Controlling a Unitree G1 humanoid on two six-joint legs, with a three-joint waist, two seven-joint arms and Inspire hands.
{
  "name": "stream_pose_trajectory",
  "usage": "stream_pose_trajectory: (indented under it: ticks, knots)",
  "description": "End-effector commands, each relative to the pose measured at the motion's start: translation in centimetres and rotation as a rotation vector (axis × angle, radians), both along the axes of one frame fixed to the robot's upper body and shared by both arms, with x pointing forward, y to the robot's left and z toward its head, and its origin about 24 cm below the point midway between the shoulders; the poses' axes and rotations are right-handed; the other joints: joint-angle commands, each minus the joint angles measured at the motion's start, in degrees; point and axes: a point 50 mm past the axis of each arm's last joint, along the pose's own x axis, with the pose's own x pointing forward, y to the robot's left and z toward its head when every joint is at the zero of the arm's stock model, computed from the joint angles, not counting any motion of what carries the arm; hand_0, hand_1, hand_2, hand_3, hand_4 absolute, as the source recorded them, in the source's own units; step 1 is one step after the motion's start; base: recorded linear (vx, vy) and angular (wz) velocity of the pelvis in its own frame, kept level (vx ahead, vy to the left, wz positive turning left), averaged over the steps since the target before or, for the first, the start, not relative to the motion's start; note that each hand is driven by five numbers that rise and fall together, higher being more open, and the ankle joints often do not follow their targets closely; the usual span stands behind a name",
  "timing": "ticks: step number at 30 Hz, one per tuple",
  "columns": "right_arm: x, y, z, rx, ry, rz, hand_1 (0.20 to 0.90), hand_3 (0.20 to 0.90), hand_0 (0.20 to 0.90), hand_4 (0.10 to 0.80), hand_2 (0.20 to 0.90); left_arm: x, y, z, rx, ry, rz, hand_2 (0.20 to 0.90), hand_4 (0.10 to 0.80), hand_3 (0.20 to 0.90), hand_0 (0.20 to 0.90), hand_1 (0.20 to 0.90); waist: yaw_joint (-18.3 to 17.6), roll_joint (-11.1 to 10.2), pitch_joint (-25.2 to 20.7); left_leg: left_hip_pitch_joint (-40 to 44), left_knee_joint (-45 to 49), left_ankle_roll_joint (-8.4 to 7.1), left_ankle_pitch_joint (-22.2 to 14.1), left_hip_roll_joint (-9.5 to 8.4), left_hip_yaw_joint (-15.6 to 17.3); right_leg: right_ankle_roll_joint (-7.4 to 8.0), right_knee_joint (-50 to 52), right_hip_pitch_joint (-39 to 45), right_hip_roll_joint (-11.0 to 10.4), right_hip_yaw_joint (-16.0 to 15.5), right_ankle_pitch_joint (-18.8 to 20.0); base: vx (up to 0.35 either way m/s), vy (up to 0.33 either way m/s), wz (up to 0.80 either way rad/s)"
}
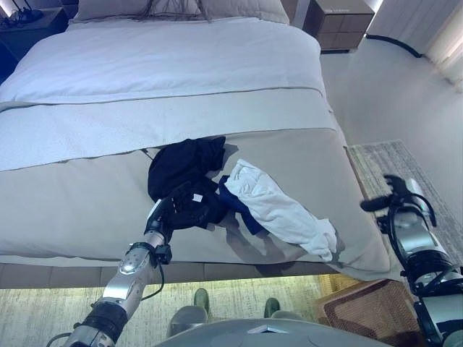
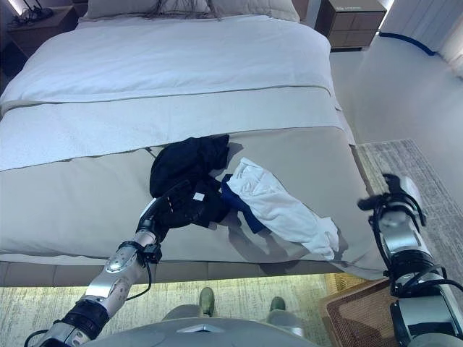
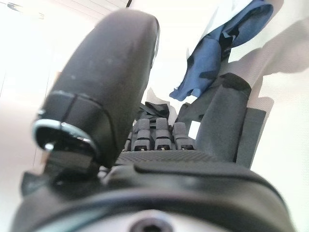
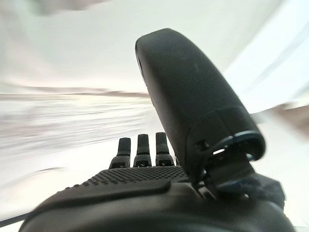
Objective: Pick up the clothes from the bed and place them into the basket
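Observation:
A black garment (image 1: pixel 184 163), a blue garment (image 1: pixel 244 213) and a white garment (image 1: pixel 282 210) lie bunched together on the grey bed (image 1: pixel 87 188) near its front edge. My left hand (image 1: pixel 181 204) is held over the near end of the black garment, fingers relaxed and thumb raised; the left wrist view shows the black cloth (image 3: pixel 231 111) and blue cloth (image 3: pixel 212 53) past the fingers. My right hand (image 1: pixel 394 194) is open and empty, held in the air off the bed's right side. A brown woven basket (image 1: pixel 362 307) stands on the floor below it.
White bedding (image 1: pixel 166 58) and pillows cover the far half of the bed. A wooden nightstand (image 1: pixel 340 22) stands at the back right, another (image 1: pixel 29 25) at the back left. A grey rug (image 1: pixel 405 159) lies on the floor right of the bed.

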Motion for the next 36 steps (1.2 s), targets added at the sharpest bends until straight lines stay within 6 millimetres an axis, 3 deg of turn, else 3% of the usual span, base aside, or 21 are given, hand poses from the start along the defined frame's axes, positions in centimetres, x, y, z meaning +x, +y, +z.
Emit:
stream_pose_trajectory:
  ticks: [1,4,11,14,19,22,33,34,35,36]
  knots:
    - [3.1,1.8,6.4,-0.157,-0.232,0.206,0.9,0.9,0.9,0.8,0.9,1.4,-1.2,3.6,-0.051,-0.218,-0.035,0.9,0.8,0.9,0.9,0.9,1.35,-0.18,-1.65,-2.05,3.99,1.04,-7.01,-0.54,-0.43,0.44,3.37,-5.66,-0.68,1.71,1.68,0.068,0.005,0.02]
    - [3.1,4.6,5.0,-0.128,-0.216,0.339,0.9,0.9,0.9,0.8,0.9,0.8,-1.3,3.1,-0.051,-0.209,-0.032,0.9,0.8,0.9,0.9,0.9,1.77,0.07,-1.67,-2.36,3.84,0.96,-6.7,-0.6,-1.01,0.39,3.56,-5.74,-0.79,1.23,1.47,0.057,0.002,0.04]
    - [3.8,6.8,3.1,-0.141,-0.148,0.408,0.9,0.9,0.9,0.8,0.9,0.7,-1.3,3.5,-0.057,-0.222,-0.08,0.9,0.8,0.9,0.9,0.9,3.62,1.05,-0.33,-4.17,5.0,0.78,-6.64,-0.67,-2.24,0.04,4.97,-7.02,-1.49,-0.3,0.83,0.036,0.0,0.12]
    - [5.0,6.8,4.2,-0.21,-0.137,0.392,0.9,0.9,0.9,0.8,0.9,1.7,-1.5,5.1,-0.071,-0.289,-0.117,0.9,0.8,0.9,0.9,0.9,4.33,1.93,2.69,-8.21,10.1,0.61,-7.37,-0.99,-2.82,-0.64,8.7,-10.07,-2.3,-1.02,-0.3,-0.143,0.008,0.16]
    - [7.5,5.5,7.9,-0.383,-0.126,0.347,0.9,0.9,0.9,0.8,0.9,4.0,-2.4,8.8,-0.126,-0.439,-0.151,0.9,0.8,0.9,0.9,0.9,5.12,4.03,10.62,-17.39,22.09,0.85,-9.96,-1.37,-3.39,-2.32,19.01,-18.16,-4.24,-2.46,-2.62,-0.261,0.029,0.12]
    - [8.2,5.5,8.8,-0.404,-0.112,0.344,0.9,0.9,0.9,0.8,0.9,4.6,-3.1,9.5,-0.146,-0.46,-0.141,0.9,0.8,0.9,0.9,0.9,5.32,4.44,13.63,-21.6,28.17,1.43,-11.78,-1.81,-3.51,-3.5,25.05,-22.12,-4.59,-2.31,-4.45,-0.144,0.016,0.07]
    - [8.8,5.2,9.2,-0.415,-0.109,0.321,0.9,0.9,0.9,0.8,0.9,4.6,-4.5,9.5,-0.182,-0.461,-0.153,0.9,0.8,0.9,0.9,0.9,5.96,5.8,18.55,-28.84,38.67,2.61,-15.24,-3.58,-4.04,-5.67,36.41,-28.5,-5.54,-2.45,-8.43,-0.08,0.007,0.07]
    - [8.7,5.2,9.0,-0.421,-0.104,0.321,0.836,0.826,0.836,0.726,0.836,4.6,-4.6,9.5,-0.185,-0.461,-0.156,0.9,0.8,0.9,0.9,0.9,6.01,5.98,18.57,-29.17,38.82,2.63,-15.2,-3.72,-4.06,-5.76,36.79,-28.83,-5.6,-2.46,-8.54,-0.034,0.012,0.08]
    - [8.7,5.1,9.0,-0.42,-0.103,0.32,0.82,0.807,0.82,0.707,0.82,4.5,-4.6,9.5,-0.185,-0.462,-0.157,0.9,0.8,0.9,0.9,0.9,6.02,6.01,18.57,-29.27,38.87,2.65,-15.18,-3.72,-4.05,-5.8,36.89,-28.94,-5.61,-2.45,-8.56,-0.04,0.012,0.05]
    - [8.8,5.1,9.0,-0.422,-0.105,0.323,0.658,0.617,0.658,0.517,0.658,4.4,-4.6,9.4,-0.184,-0.463,-0.157,0.9,0.8,0.9,0.9,0.9,6.07,6.06,18.57,-29.53,39.05,2.67,-15.15,-3.67,-4.03,-5.88,37.24,-29.28,-5.56,-2.31,-8.63,-0.039,0.009,0.04]
